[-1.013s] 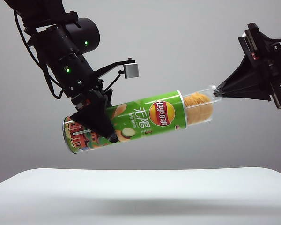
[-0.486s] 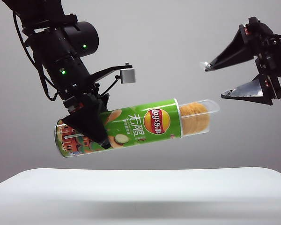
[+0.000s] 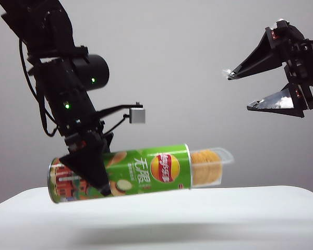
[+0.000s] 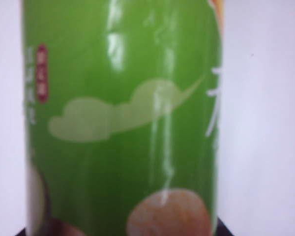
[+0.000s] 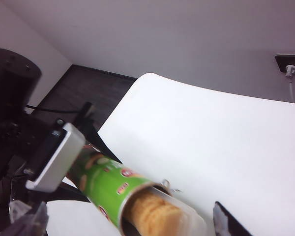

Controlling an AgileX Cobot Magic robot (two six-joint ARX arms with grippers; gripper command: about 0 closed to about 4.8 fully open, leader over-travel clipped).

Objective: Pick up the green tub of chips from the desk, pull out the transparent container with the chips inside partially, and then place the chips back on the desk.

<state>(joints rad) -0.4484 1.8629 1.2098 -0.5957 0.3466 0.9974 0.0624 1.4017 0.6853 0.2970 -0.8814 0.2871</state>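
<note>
The green tub of chips [image 3: 125, 179] hangs nearly level just above the desk [image 3: 208, 221], with its red-artwork end to the left. My left gripper [image 3: 95, 174] is shut on the tub near that end. The transparent container [image 3: 215, 162] sticks partly out of the tub's right end, and the chips [image 3: 203, 169] show through it. My right gripper [image 3: 239, 91] stands open and empty, high at the right, well apart from the container. In the left wrist view the tub [image 4: 123, 123] fills the middle of the picture from top to bottom. In the right wrist view the container [image 5: 184, 216] lies between that gripper's wide-apart fingers [image 5: 225, 222] without touching them.
The white camera box [image 3: 137, 115] on the left arm sits above the tub. A wall socket [image 5: 289, 64] shows behind the desk's far edge. The desk's white top [image 3: 146, 247] runs off the bottom of the exterior view.
My right gripper has let go of the transparent container's end and opened wide. The left arm has lowered the tub toward the desk and to the left.
</note>
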